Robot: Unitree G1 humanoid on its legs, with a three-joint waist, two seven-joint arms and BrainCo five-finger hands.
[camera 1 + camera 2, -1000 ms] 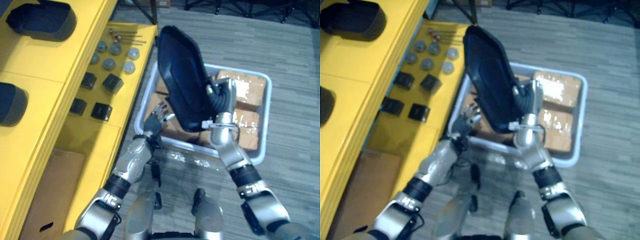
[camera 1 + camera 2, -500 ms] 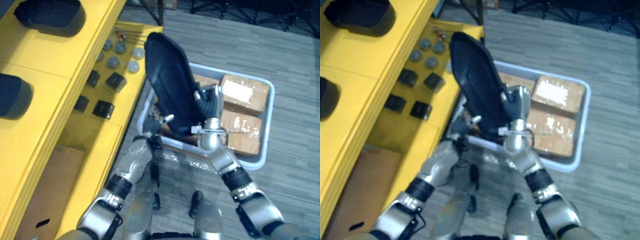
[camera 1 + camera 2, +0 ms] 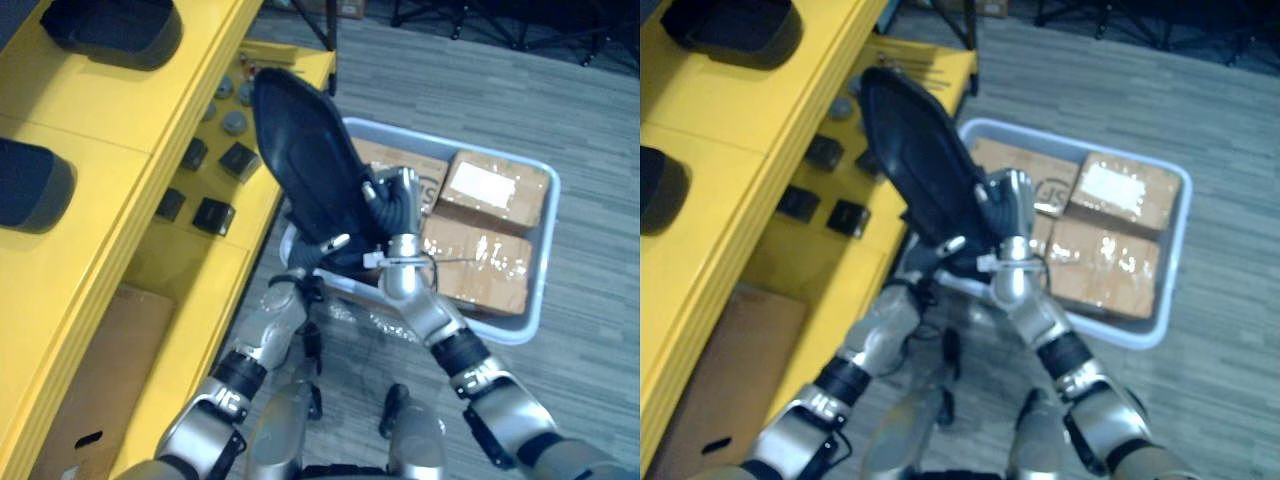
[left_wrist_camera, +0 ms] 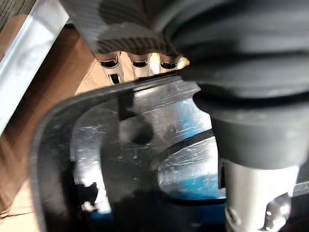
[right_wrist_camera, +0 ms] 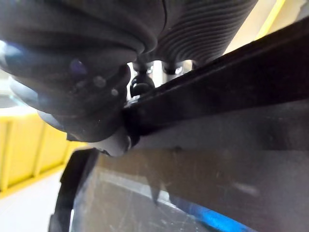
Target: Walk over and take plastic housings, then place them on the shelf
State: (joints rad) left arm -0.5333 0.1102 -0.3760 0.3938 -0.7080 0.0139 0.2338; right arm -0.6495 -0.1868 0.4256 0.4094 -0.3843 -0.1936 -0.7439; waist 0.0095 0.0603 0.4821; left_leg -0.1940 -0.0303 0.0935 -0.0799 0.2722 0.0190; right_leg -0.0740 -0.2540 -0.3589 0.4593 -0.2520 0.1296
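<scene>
Bin (image 3: 500, 327) holds brown boxes (image 3: 480, 265); R hand (image 3: 392, 205) clasps black housing, L hand (image 3: 333, 241) still open.

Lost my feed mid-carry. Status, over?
Right hand shut on plastic housing, left hand still open. Housing aloft, tilted, between yellow shelf and grey bin. Two housings already on shelf.

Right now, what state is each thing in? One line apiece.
plastic housing: held up in the air, tilted.
right hand: shut on the housing's edge.
left hand: at the housing's lower edge.
grey bin: on the floor, holding closed cardboard boxes.
yellow shelf: two dark housings lying on top.
</scene>
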